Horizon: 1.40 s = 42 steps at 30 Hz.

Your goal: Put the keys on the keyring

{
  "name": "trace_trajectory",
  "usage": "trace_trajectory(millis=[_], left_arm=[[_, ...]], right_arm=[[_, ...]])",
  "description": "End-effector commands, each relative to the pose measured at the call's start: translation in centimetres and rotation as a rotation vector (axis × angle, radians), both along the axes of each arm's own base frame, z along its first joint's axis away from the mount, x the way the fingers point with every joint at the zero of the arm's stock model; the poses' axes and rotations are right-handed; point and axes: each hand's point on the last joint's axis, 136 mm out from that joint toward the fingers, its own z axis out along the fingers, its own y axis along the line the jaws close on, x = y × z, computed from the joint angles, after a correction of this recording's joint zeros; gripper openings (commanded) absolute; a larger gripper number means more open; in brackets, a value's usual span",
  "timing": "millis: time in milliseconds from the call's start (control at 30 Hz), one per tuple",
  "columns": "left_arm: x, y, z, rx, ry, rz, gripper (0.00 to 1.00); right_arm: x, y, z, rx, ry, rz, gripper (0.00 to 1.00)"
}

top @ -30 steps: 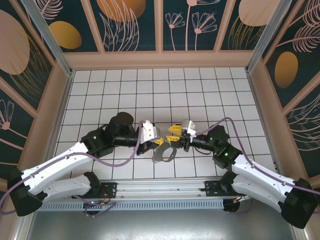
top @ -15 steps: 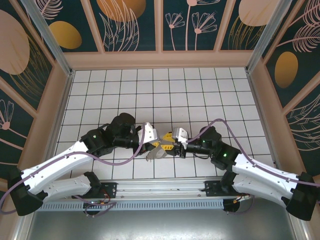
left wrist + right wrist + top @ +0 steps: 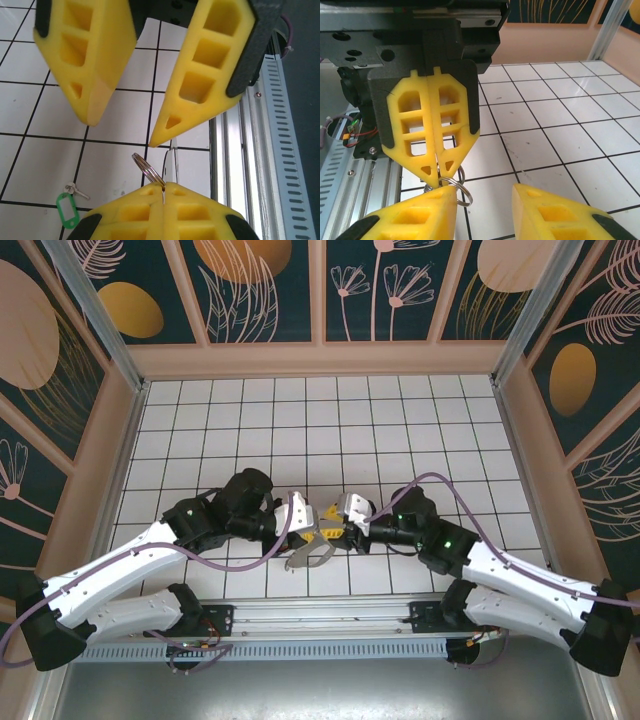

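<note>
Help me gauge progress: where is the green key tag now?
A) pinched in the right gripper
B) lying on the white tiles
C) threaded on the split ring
B: the green key tag lies on the white tiles, apart from the split ring clamped by the left gripper.

White-tiled floor (image 3: 400, 420) w/ black grid, dark teal floral wall panels (image 3: 380, 290), peach trim (image 3: 320, 358)
</note>
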Motion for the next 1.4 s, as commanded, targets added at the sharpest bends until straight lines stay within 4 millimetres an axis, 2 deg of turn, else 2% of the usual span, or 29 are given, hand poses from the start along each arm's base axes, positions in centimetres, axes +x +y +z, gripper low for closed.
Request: trace_trajectory(millis=[0, 400, 800, 967, 1300, 1367], left_arm=[[-0.5, -0.1, 1.4, -0.034, -0.01, -0.04, 0.0], [-1.0, -0.2, 1.7, -0.05, -0.004, -0.063, 0.0], [-1.2, -0.1, 1.9, -0.059, -0.003, -0.07, 0.0], [-1.2, -0.1, 1.9, -0.061, -0.005, -0.069, 0.0], [-1.0, -0.1, 2.6, -0.086, -0.026, -0.048, 0.0], [-0.9, -0.1, 2.6, -0.089, -0.026, -0.046, 0.0]], right_arm=[[-0.9, 0.5, 0.8, -0.002, -0.005, 0.061, 0.34], [-2.0, 0.9, 0.4, -0.044, 0.021, 0.139, 0.33], [-2.2, 1.5, -0.1, -0.07, 0.028, 0.178, 0.32], [-2.1, 1.4, -0.4, -0.085, 0.032, 0.178, 0.18], [-2.2, 1.2, -0.4, -0.091, 0.028, 0.178, 0.0], [-2.3, 1.2, -0.3, -0.085, 0.022, 0.177, 0.0]])
